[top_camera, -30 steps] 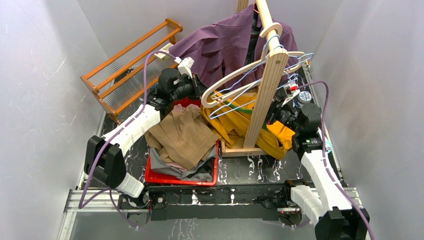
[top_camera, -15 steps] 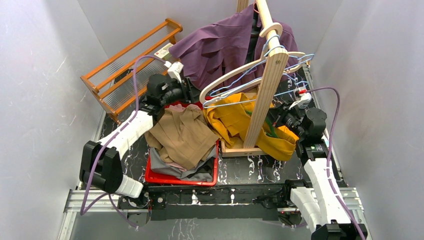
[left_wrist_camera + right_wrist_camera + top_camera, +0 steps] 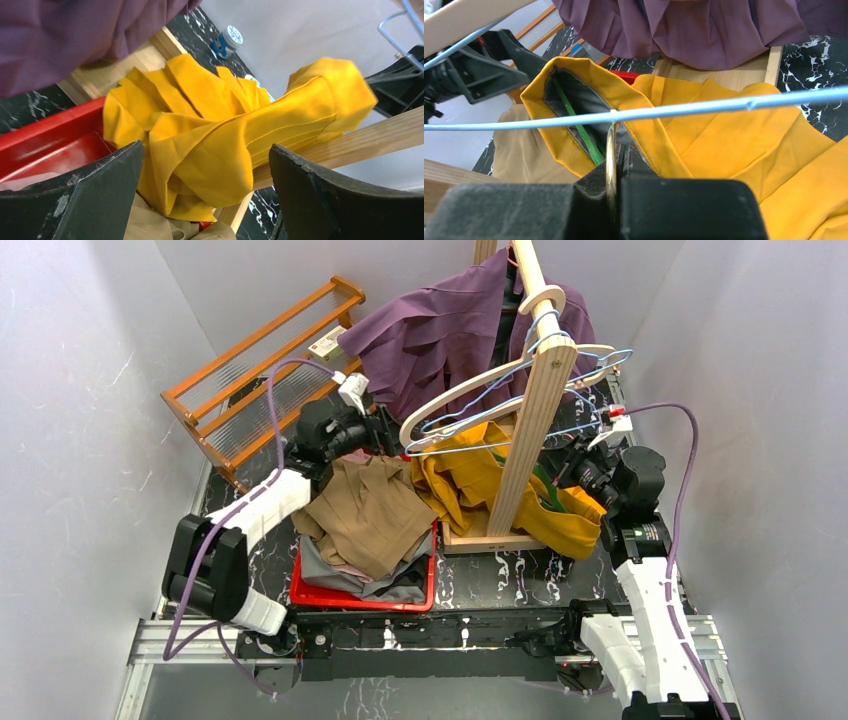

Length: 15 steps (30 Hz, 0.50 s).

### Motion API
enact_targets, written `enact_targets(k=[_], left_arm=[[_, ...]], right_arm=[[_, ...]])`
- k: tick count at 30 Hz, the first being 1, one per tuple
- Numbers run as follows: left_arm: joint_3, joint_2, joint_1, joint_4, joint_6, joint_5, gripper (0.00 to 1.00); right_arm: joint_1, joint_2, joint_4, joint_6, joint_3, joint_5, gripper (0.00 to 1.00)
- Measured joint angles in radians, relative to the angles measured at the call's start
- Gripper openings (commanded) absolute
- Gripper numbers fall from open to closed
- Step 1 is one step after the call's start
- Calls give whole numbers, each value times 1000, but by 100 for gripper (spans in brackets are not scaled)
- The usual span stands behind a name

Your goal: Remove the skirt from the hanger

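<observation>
Several hangers (image 3: 445,398) across wooden post (image 3: 528,435), yellow skirt (image 3: 462,478) below, red bin (image 3: 300,586) beside

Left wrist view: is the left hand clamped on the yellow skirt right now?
No, the left hand is wide open, and the yellow skirt shows between its spread fingers.

Even, diffuse white light filled the enclosure, pale walls (image 3: 90,440) were bright without glare, overhead view was sharp, left gripper (image 3: 207,147) fingers (image 3: 75,200) loomed dark and blurred up close, yellow skirt (image 3: 220,145) was smeared at its far end, right gripper (image 3: 616,155) body sat out of focus
</observation>
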Motion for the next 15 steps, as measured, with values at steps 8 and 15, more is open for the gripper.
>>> enact_targets(k=[8, 15], left_arm=[[1, 99, -95, 19, -35, -10, 68], [54, 160, -90, -21, -43, -17, 0]], right_arm=[[0, 3, -20, -1, 24, 2, 0], [0, 3, -20, 0, 24, -5, 0]])
